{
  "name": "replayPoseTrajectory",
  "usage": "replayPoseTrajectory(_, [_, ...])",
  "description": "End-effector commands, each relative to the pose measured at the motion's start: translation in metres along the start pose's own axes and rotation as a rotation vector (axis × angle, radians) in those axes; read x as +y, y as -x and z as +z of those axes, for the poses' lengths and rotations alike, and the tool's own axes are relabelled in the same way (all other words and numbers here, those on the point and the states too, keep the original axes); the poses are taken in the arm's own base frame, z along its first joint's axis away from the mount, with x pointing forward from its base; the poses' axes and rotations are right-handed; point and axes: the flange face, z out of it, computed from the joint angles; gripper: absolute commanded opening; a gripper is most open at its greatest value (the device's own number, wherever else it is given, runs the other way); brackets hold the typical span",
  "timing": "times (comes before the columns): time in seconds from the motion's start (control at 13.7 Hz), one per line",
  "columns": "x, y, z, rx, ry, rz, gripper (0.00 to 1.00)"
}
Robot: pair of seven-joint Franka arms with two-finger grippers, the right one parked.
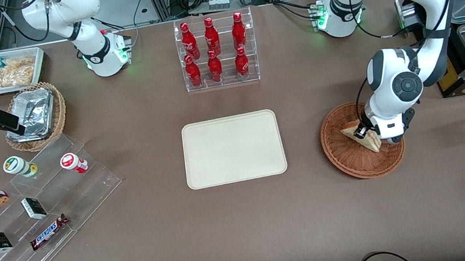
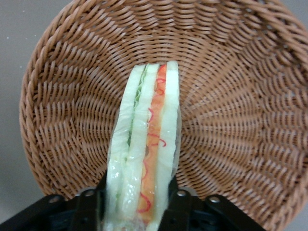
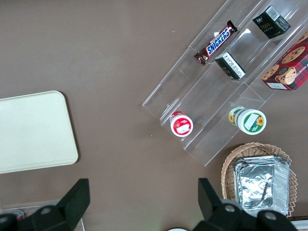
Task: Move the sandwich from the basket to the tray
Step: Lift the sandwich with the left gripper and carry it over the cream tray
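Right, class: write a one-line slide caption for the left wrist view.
Gripper straddling the upright sandwich inside the woven wicker basket.

A brown surface carries everything. The tray lies at its middle, with a clear rack of red bottles farther from the front camera. The basket sits toward the working arm's end, and the hand is down in it. Toward the parked arm's end lie a clear stepped stand, a tan basket and a white bin near the corner.
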Motion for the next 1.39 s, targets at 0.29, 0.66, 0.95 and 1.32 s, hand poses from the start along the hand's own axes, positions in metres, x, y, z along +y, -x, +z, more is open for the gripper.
replayPoseTrajectory(0.29, [0.026,0.006,-0.067,-0.069,-0.126,0.161,0.12])
replayPoseTrajectory(0.66, [0.059,0.065,-0.091,-0.091,-0.188,0.401,0.12])
replayPoseTrajectory(0.95, [0.101,0.136,-0.09,-0.071,-0.181,0.55,0.09])
replayPoseTrajectory(1.32, [0.174,0.221,-0.073,-0.128,-0.115,0.714,0.1])
